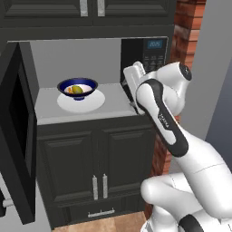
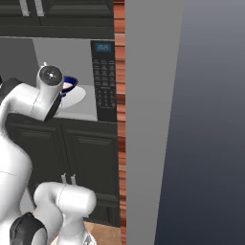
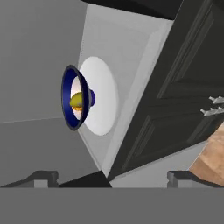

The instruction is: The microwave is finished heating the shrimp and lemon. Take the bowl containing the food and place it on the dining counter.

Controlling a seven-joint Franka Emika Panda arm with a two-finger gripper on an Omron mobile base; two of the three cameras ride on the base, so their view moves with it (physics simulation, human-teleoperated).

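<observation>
The microwave [image 1: 145, 52] stands with its door [image 1: 18, 131] swung wide to the left. On the white turntable plate [image 1: 93, 103] inside sits the bowl [image 1: 78, 86], dark blue outside and white within. It holds the yellow-green lemon [image 1: 78, 89] and the orange-pink shrimp [image 1: 70, 90]. My gripper [image 1: 126, 86] hovers at the right side of the microwave's mouth, well to the right of the bowl and apart from it. In the rolled hand view the bowl [image 3: 75, 103] lies ahead on its plate [image 3: 103, 100], and the gripper [image 3: 112, 178] is open with nothing between its fingertips. The dining counter is out of view.
Black cabinet doors [image 1: 95, 163] stand below the microwave and more cabinets [image 1: 90, 9] above it. A brick wall strip [image 2: 119, 143] and a grey wall [image 2: 191, 119] close off the right side. The button panel [image 2: 104, 81] is just right of the cavity.
</observation>
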